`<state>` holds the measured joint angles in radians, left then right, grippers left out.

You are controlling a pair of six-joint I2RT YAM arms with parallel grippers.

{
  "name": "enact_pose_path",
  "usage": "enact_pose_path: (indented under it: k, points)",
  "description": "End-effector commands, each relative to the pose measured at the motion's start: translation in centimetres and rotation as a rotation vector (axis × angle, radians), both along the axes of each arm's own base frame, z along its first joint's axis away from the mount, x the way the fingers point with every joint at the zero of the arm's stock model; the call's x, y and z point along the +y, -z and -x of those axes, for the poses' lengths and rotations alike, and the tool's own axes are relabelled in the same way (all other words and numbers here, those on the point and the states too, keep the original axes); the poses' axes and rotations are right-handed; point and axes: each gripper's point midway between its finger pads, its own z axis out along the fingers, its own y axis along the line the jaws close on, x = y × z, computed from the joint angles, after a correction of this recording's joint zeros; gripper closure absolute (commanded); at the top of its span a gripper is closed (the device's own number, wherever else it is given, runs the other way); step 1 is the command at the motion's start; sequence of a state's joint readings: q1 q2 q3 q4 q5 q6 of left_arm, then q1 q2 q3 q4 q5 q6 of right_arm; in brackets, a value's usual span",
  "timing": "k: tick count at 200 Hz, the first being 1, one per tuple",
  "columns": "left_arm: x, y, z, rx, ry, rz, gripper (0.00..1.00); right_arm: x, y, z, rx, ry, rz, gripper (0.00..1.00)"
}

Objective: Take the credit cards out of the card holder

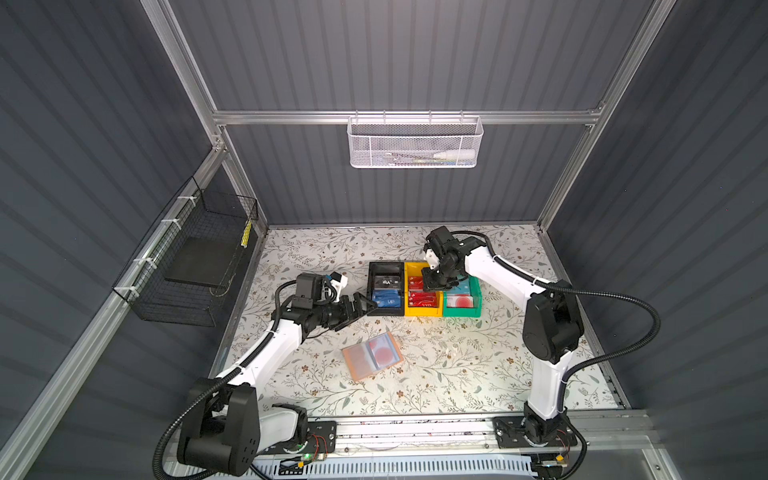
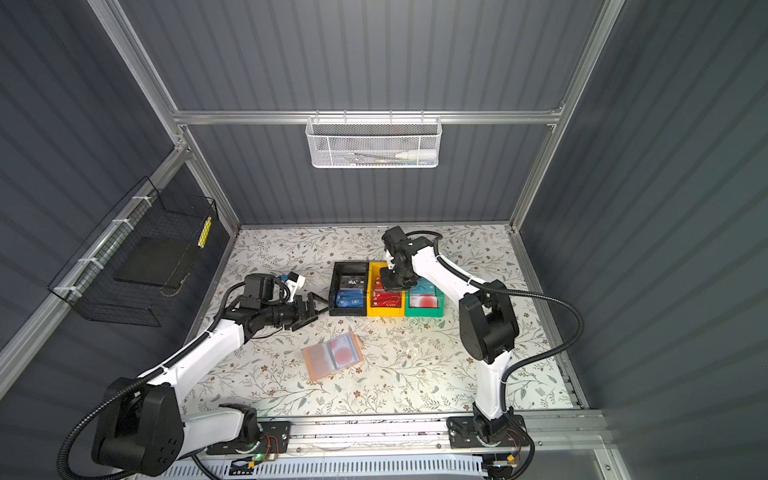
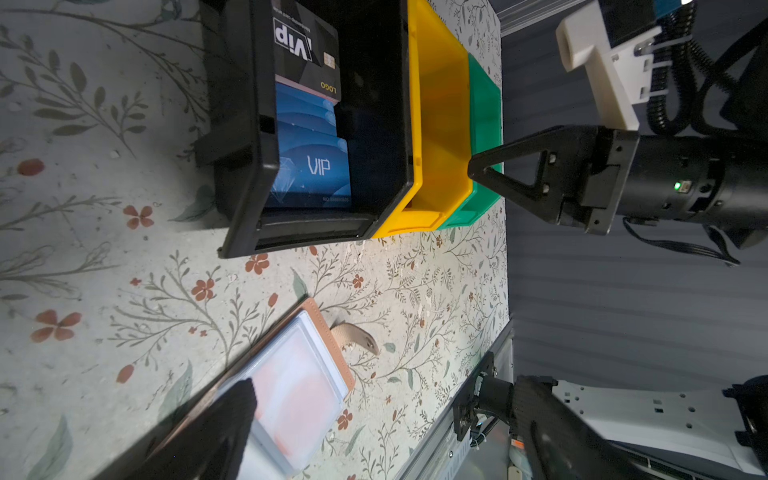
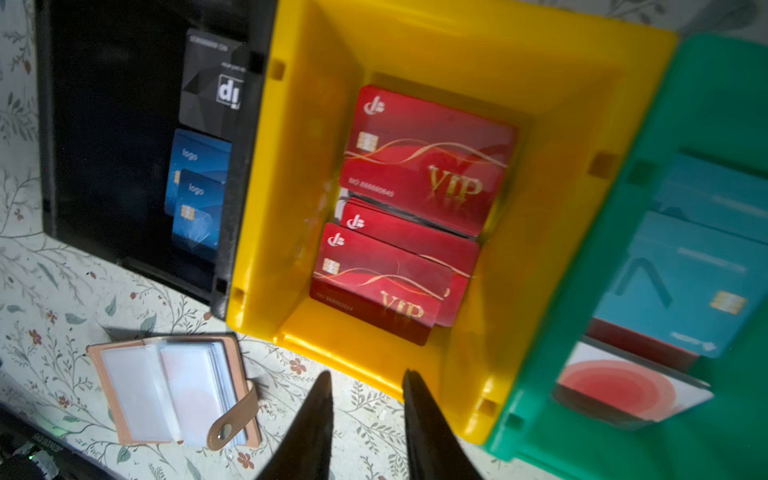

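Several red cards (image 4: 428, 166) beneath right claw (image 4: 368, 376)

Black bin (image 1: 385, 264), yellow bin (image 1: 422, 312), green bin (image 1: 461, 312) abreast — floral tabletop (image 1: 457, 365).

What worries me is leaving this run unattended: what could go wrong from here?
1. The card holder lies open and unheld on the table, with a white-and-red card in its sleeve. Pulling that card could drag the whole holder along.
2. The left gripper, wide open, sits close beside the black bin. A careless sweep may shove it.
3. The right gripper hangs open over the yellow bin and its uneven red cards. Descending could scatter them.
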<state>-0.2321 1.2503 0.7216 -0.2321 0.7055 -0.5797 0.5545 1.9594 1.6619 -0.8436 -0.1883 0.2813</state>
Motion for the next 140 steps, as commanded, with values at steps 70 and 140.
enact_pose_path:
  k: [70,140]
  points:
    - [1.8,4.8,7.0,0.253,-0.117,0.013,0.13,9.1,-1.9,13.5,0.260,-0.431,-0.370,0.73]
    - [4.6,8.5,9.7,0.355,-0.227,-0.136,0.39,9.9,4.5,15.5,0.349,-0.429,-0.229,0.79]
